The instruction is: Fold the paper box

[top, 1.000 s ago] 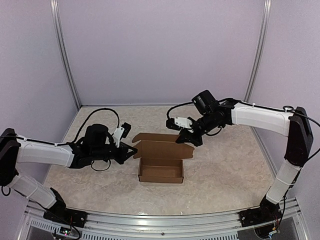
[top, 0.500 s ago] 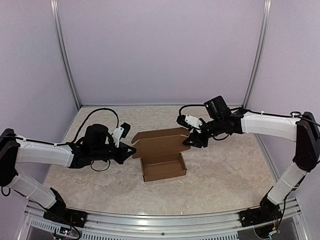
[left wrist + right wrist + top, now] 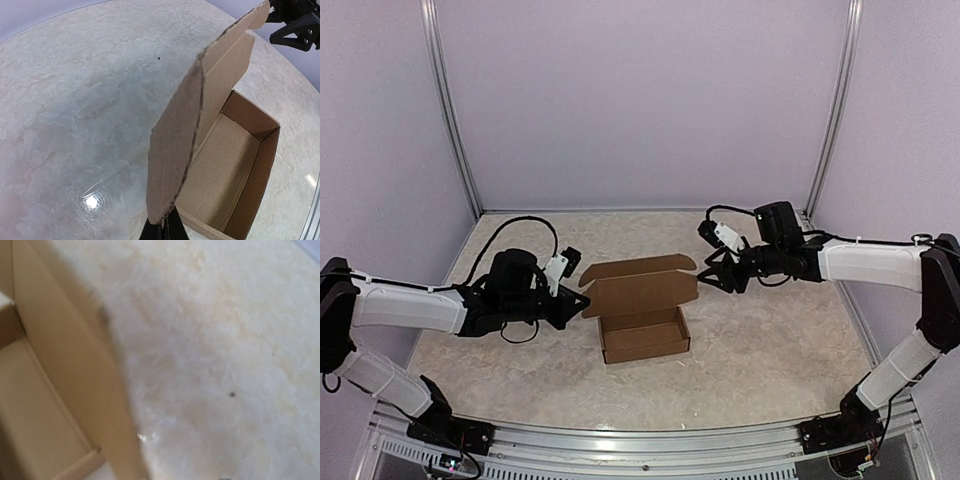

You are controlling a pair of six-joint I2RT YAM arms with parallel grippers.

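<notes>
In the middle of the table (image 3: 770, 345), the paper box (image 3: 642, 342), brown and plain, sitting flat. At the near side, the tray (image 3: 665, 328), low and open at the top. At the far side of the tray, the lid (image 3: 640, 292), standing up and leaning a little. On the left end of the lid, a side flap (image 3: 172, 150), sticking out toward the left arm.

Just left of the box, the left gripper (image 3: 582, 303), low over the table and pointing right. Jaws pressed together on the edge of that side flap. In the left wrist view, black fingertips (image 3: 170, 232) at the very bottom, with the lower corner of the flap pinched between them. Past the flap in that view, the brown inside of the tray.

Just right of the box, the right gripper (image 3: 705, 277), up by the top right corner of the lid and pointing left. Jaws apart, not closed on the cardboard. Very close to the rounded corner of the lid; touching or not, hard to tell.

In the right wrist view, all blurry. On the left there, a tall cardboard wall with a bit of the tray beside it. On the right, pale table. Too blurry there to show the jaws.
</notes>
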